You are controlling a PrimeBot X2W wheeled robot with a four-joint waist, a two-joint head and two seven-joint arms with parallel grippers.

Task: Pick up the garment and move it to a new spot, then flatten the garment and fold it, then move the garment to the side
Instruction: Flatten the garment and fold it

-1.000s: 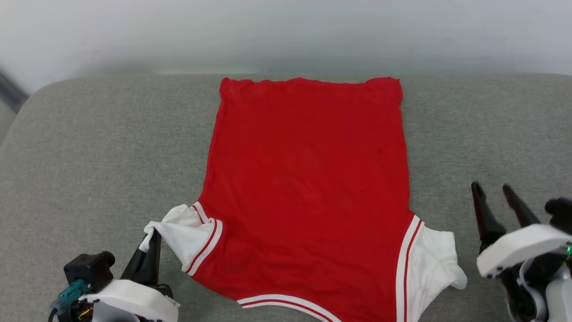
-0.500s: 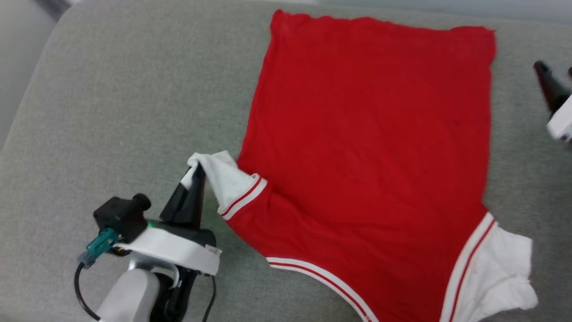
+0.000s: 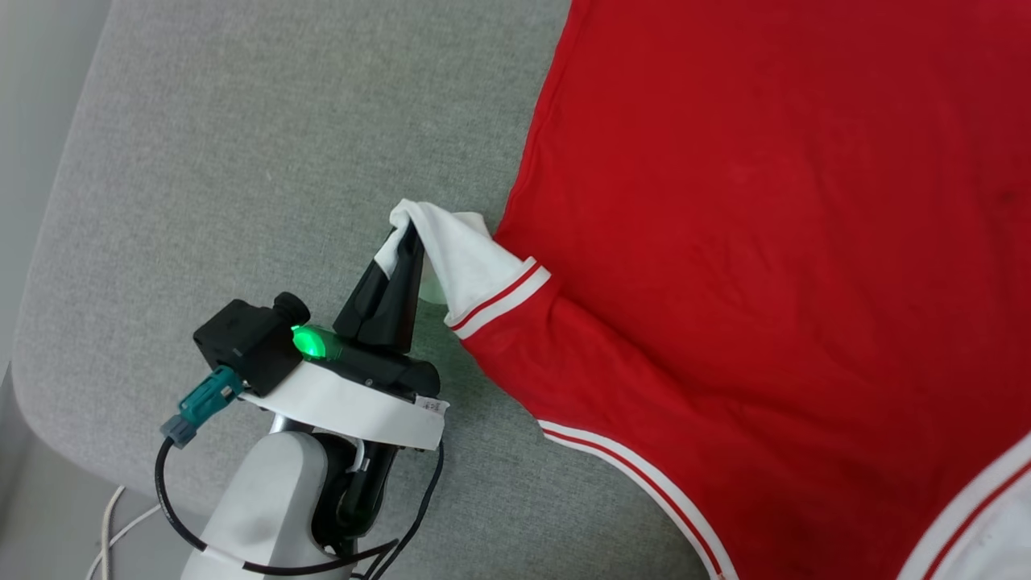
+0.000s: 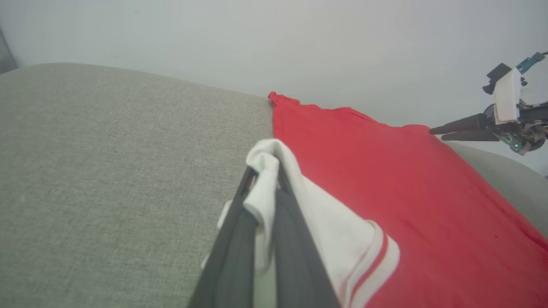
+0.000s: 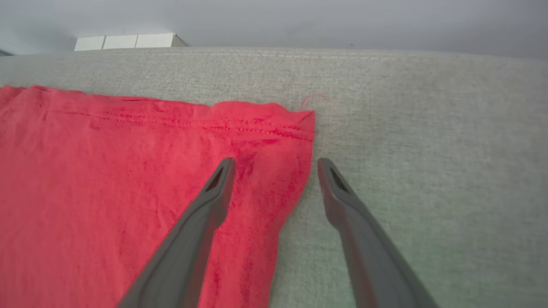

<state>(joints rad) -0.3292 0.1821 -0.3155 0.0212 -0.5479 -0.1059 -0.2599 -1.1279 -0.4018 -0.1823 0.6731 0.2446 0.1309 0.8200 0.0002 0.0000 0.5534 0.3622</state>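
Note:
The garment (image 3: 765, 242) lies spread on the grey cushion (image 3: 242, 161), plain red side up, with striped trim at its sleeve and neck edges. My left gripper (image 3: 409, 234) is shut on the tip of the white sleeve (image 3: 463, 258) and holds it lifted off the cushion; in the left wrist view the white cloth (image 4: 265, 188) is pinched between the dark fingers. My right gripper (image 5: 276, 164) stands open above the garment's far hem corner (image 5: 295, 124), one finger over red cloth and the other over the cushion. It shows at a distance as the right gripper (image 4: 441, 132).
The cushion's rounded left edge (image 3: 48, 242) drops to the floor, where a white cable (image 3: 121, 524) lies. A pale wall (image 4: 299, 42) rises behind the cushion. White blocks (image 5: 128, 41) sit beyond its far edge. Bare cushion spreads left of the garment.
The head camera has swung left and down. My left gripper keeps its hold on the sleeve and has shifted it. My right gripper has gone from beside the near sleeve to the far hem corner.

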